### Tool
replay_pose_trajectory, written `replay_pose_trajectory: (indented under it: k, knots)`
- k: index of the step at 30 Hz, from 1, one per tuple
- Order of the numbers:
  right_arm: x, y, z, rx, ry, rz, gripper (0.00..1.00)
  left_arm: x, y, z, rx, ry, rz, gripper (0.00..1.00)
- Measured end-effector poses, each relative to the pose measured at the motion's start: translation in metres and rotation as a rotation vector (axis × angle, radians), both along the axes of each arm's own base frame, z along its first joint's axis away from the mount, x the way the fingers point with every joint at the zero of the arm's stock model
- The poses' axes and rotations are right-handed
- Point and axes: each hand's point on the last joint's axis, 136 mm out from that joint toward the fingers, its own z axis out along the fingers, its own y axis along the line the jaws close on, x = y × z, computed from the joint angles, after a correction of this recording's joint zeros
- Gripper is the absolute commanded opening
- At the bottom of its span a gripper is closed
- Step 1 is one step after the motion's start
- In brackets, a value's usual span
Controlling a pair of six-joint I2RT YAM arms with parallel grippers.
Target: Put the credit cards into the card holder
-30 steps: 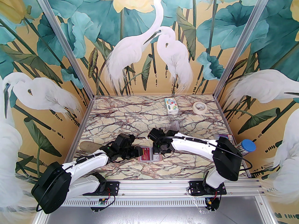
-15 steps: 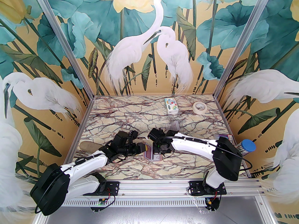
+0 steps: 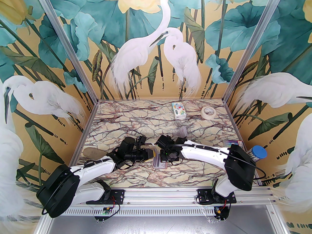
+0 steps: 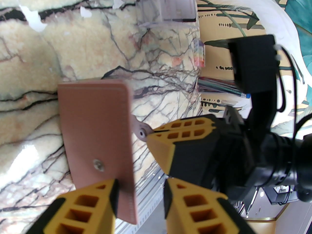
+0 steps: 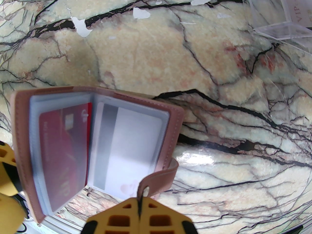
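The dusty-pink card holder [image 5: 174, 121] lies half open on the marble near the front, also seen from above as card holder [image 3: 159, 164]. A red credit card [image 5: 63, 150] sits in its left sleeve and a grey credit card with a dark stripe [image 5: 131, 142] in its right sleeve. My right gripper [image 5: 140, 203] is shut on the holder's snap strap. The left cover [image 4: 95, 121] stands raised between the fingers of my left gripper [image 4: 140, 191]. One finger [image 4: 111, 196] rests against that cover. A gap shows before the other finger.
A clear plastic stand [image 3: 180, 131] with a pale card stands behind the arms. A tissue pack [image 3: 178, 110] and a tape roll [image 3: 209, 112] lie at the back. A blue-capped tube [image 3: 258, 152] is at the right wall, and a beige oval [image 3: 93, 152] lies left.
My left gripper has moved right and up, tipping the holder's left cover from flat to upright, and its jaws have narrowed. The right gripper has kept its hold on the strap.
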Motion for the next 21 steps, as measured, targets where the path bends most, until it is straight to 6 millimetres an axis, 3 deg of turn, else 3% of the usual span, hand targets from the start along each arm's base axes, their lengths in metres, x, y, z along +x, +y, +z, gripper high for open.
replay_pose_trajectory:
  k: [12, 18, 21]
  knots:
    - [-0.003, -0.006, 0.002, 0.012, -0.005, -0.003, 0.00, -0.007, -0.016, -0.014, 0.004, 0.016, -0.048, 0.14]
    - [-0.003, -0.010, 0.004, 0.018, -0.009, -0.011, 0.00, -0.013, -0.028, -0.023, 0.020, 0.031, -0.083, 0.14]
    - [-0.002, -0.012, 0.005, 0.022, -0.012, -0.017, 0.00, -0.016, -0.032, -0.031, 0.041, 0.045, -0.094, 0.20]
